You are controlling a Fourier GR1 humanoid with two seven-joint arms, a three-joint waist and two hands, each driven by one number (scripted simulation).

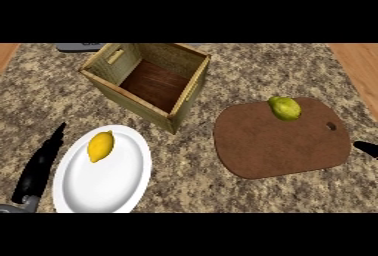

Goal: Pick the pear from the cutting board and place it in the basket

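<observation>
At the far left, the left robot hand point(38, 167) came up from the lower edge, its black fingers stretched out straight and lying along the speckled stone bench point(184, 165). It held nothing and sat just beside the rim of a white plate point(111, 190), without clearly touching it. On the upper part of that plate lay a yellow lemon point(100, 146), resting on its side, well clear of the hand.

Behind the plate, further from the robot, stood the basket point(177, 102), a square, open-topped box with pale woven walls and a dark wooden floor. Nothing lay inside it. Its near corner pointed toward the gap between the plate and the cutting board, and a slot handle showed in its left wall. A grey object point(81, 47) was partly visible at the bench's far edge behind the basket; what it was could not be told.

To the right lay the brown cutting board point(280, 145), flat on the bench, with a small hole near its right edge. The green pear point(284, 108) sat on the board's far edge, untouched and well apart from both hands.

At the far right edge, only a black tip of the right robot hand point(366, 148) showed, just beside the board; whether its fingers were spread or curled could not be told.
</observation>
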